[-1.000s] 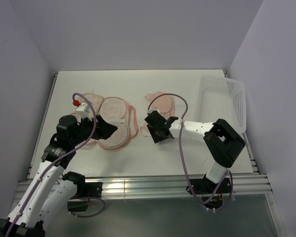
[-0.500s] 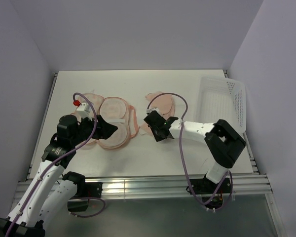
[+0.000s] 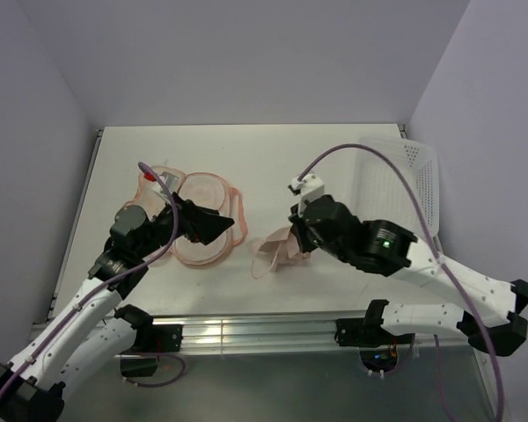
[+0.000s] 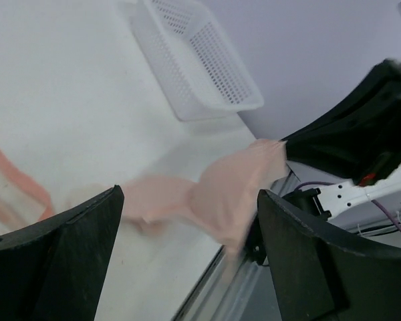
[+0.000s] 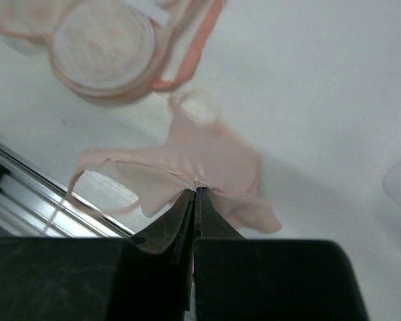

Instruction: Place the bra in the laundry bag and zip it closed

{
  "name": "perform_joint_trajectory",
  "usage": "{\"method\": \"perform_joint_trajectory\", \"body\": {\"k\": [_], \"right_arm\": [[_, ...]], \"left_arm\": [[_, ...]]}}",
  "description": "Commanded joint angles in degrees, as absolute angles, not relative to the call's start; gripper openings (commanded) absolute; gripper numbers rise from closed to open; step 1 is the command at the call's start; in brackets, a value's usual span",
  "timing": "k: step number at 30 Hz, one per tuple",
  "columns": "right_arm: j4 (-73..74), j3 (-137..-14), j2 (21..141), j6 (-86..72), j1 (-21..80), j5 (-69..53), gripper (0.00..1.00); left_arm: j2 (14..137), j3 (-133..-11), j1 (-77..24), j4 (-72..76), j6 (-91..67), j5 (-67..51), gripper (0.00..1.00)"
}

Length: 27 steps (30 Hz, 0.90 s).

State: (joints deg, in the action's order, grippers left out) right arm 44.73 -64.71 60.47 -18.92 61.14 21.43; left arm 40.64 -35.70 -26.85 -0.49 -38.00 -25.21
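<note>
Right tool (image 5: 195, 194) is pinched tight on the bra (image 5: 210, 160). The wrist view shows both fingers pressed together on a fold of peach fabric at the middle of the garment. A cup sags to either side and a thin strap loops out to the left. From above, the bra (image 3: 273, 253) hangs below that tool over the near middle of the tabletop (image 3: 246, 149), just right of the laundry bag (image 3: 207, 189). Whether its lowest edge touches the surface, I cannot tell.

The laundry bag lies open on the left half of the tabletop, rounded halves spread flat, pale lining up, pink trim around the rim. The right wrist view catches it too (image 5: 107, 47), up and left of the hanging bra, apart from it.

Left tool (image 3: 207, 224) hovers over the bag's near right edge, jaws spread wide and gripping nothing. Its own camera looks between the two dark fingers straight at the bra (image 4: 220, 194), blurred. The white perforated basket (image 4: 200, 60) sits beyond, at the far right of the tabletop.
</note>
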Motion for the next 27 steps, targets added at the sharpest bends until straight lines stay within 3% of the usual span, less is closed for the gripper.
{"method": "perform_joint_trajectory", "body": {"k": [1, 7, 18, 27], "right_arm": [[48.8, -71.6, 56.4, -17.0, 61.4, 24.7, 0.0], [48.6, -79.4, 58.1, -14.6, 61.3, 23.6, 0.0], [46.1, -79.5, 56.8, -13.9, 60.9, 20.7, 0.0], [44.0, -79.6, 57.6, -13.7, 58.1, 18.7, 0.0]], "left_arm": [[43.7, -32.5, -29.3, 18.5, -40.2, -25.7, 0.89], [46.0, -32.3, -32.9, 20.2, -39.4, -25.8, 0.9], [54.4, -22.7, -43.6, 33.7, -33.8, -23.0, 0.98], [63.5, -29.0, -48.9, 35.3, -29.3, -17.8, 0.98]]}}
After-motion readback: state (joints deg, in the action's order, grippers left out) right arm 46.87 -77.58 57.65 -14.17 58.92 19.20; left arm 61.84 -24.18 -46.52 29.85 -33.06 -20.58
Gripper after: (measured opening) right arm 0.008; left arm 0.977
